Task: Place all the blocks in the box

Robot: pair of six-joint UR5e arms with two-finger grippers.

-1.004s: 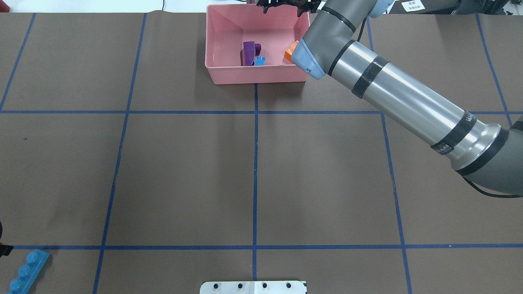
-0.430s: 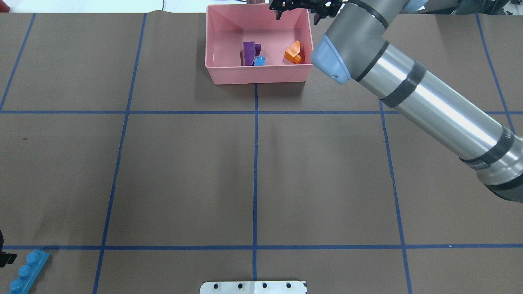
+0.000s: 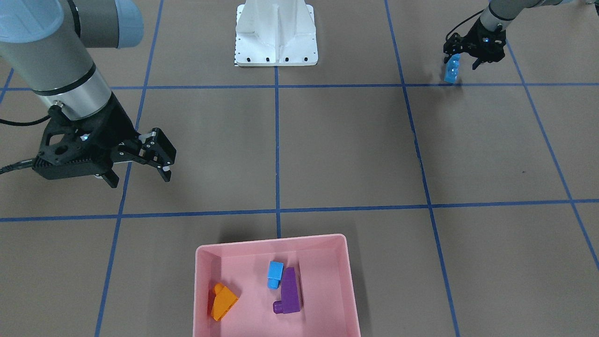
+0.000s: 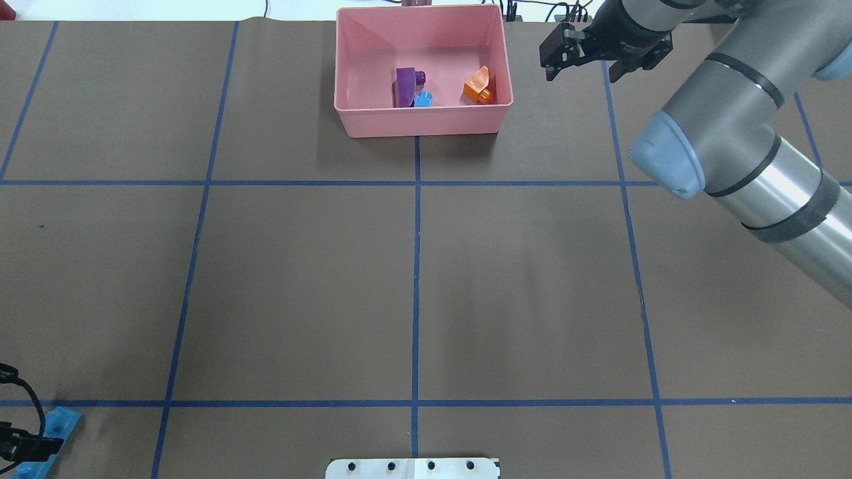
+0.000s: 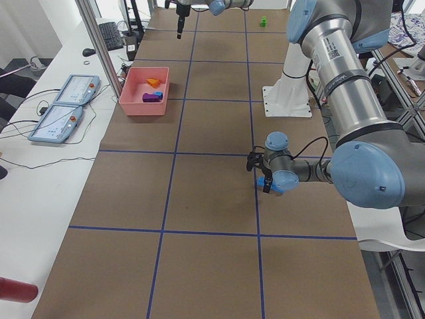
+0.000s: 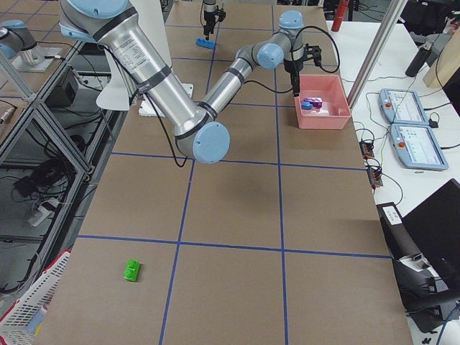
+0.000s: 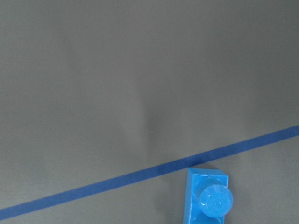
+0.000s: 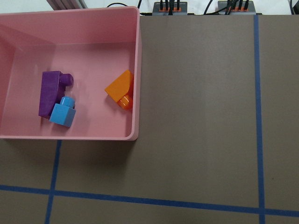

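Right gripper (image 3: 140,179), fingers spread and empty, hangs near the pink box (image 3: 243,244) holding the orange block (image 3: 223,302), purple block (image 3: 290,292) and small blue block (image 3: 275,272). Left gripper (image 3: 461,65), spread, is over the long blue block (image 3: 452,71).

A brown cover (image 4: 299,279) spans the table, marked into large squares by blue tape lines (image 4: 416,293). A white metal base plate (image 3: 276,35) with a row of dark bolt holes sits at the middle of the near edge in the overhead view. Beyond the far edge runs a white bench (image 5: 40,199) carrying two grey tablets (image 5: 78,86) side by side, a black keyboard (image 5: 109,34), a mouse (image 5: 88,52) and loose cables (image 5: 46,159). A red cylinder (image 5: 16,290) shows at the bench's left end.
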